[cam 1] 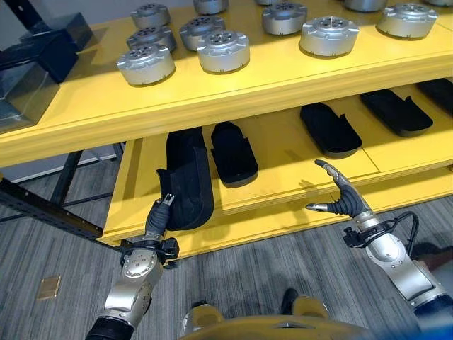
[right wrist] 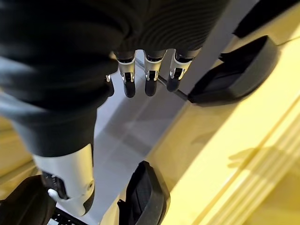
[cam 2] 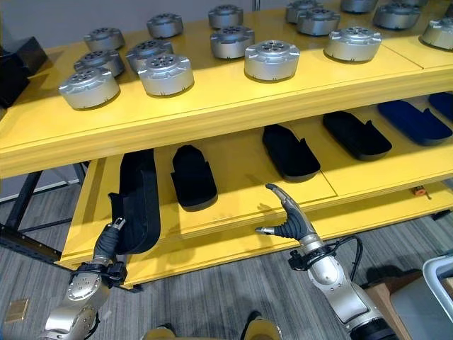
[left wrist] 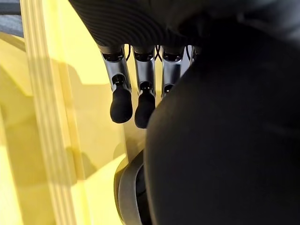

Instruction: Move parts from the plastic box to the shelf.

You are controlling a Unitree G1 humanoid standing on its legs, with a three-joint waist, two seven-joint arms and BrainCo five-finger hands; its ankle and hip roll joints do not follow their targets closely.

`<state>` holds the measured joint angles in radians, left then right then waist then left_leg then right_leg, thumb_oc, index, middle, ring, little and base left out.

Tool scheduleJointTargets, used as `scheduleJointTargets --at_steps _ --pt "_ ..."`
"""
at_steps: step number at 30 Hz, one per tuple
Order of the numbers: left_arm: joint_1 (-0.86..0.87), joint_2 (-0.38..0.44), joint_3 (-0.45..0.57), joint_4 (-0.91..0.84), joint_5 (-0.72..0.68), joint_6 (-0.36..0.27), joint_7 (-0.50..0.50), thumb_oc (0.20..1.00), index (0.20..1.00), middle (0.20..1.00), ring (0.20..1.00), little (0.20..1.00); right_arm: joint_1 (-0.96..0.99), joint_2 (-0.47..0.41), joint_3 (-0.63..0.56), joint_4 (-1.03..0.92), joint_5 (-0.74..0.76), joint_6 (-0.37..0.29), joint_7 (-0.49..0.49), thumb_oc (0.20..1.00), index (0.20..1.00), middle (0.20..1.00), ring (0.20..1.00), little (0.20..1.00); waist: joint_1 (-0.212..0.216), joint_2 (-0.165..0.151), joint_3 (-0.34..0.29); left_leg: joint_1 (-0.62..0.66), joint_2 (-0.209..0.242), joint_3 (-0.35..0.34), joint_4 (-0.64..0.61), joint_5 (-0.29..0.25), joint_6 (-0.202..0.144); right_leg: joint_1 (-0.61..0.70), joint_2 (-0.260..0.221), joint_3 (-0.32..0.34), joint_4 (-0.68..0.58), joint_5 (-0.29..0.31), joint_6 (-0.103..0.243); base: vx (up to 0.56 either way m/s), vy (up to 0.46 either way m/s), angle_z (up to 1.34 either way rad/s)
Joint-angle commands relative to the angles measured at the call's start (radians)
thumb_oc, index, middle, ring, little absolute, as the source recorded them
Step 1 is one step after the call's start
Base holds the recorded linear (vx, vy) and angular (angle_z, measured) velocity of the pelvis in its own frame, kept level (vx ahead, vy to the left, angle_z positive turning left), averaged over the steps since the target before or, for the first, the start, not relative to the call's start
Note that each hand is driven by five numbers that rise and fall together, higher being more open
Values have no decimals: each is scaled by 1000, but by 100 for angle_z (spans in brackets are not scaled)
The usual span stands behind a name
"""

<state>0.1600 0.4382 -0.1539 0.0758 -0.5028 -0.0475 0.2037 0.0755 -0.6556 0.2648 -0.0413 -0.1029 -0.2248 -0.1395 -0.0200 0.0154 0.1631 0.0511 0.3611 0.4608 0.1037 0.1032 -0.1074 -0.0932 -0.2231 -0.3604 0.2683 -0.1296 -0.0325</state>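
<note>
A long black part is held in my left hand over the left of the yellow lower shelf, its near end at the front edge. My left hand grips that end between thumb and fingers; the part looms right beside them. My right hand hovers open over the shelf's front edge further right and holds nothing; its fingers are spread and straight. Other black parts lie flat on the same shelf.
The upper shelf carries several round silver parts. A dark blue part lies at the lower shelf's far right. A pale box corner stands on the floor at the right. A black shelf frame runs at the left.
</note>
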Motion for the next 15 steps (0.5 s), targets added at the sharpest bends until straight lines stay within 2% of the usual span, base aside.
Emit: scheduleJointTargets --at_steps 1,4,7,11,15 --pt "-49 15 100 -49 -21 -111 9 200 200 200 200 200 -13 -25 5 -78 -45 -50 -17 1000 1000 1000 1000 1000 -9 9 -9 -5 5 -39 33 99 -66 138 6 -84 -11 -32 66 27 271 -8" --pt "-60 6 93 -47 -90 -94 -57 200 200 200 200 200 -39 -21 19 -47 -139 -35 -72 1000 1000 1000 1000 1000 -4 16 -10 2 -27 -37 30 66 -52 153 1 -81 -18 -20 77 55 236 18" --pt "-58 1 90 -58 -77 -106 -78 200 200 200 200 200 -37 -19 13 -38 -124 -26 -68 1000 1000 1000 1000 1000 -5 19 -14 16 -57 -37 -3 29 -38 166 -6 -65 -44 3 95 58 202 17" --pt "-55 10 98 -68 -74 -106 -83 200 200 200 200 200 -17 -9 -6 -26 -129 -32 -80 1000 1000 1000 1000 1000 -3 8 -25 44 -105 -29 -42 -42 -14 184 -23 -60 -88 44 129 56 141 16" --pt "-38 7 118 -87 -114 -99 -88 200 200 200 200 200 5 6 -31 -30 -124 -49 -103 1000 1000 1000 1000 1000 10 -6 -27 49 -125 -36 -62 -57 -4 191 -22 -59 -115 61 146 53 60 15"
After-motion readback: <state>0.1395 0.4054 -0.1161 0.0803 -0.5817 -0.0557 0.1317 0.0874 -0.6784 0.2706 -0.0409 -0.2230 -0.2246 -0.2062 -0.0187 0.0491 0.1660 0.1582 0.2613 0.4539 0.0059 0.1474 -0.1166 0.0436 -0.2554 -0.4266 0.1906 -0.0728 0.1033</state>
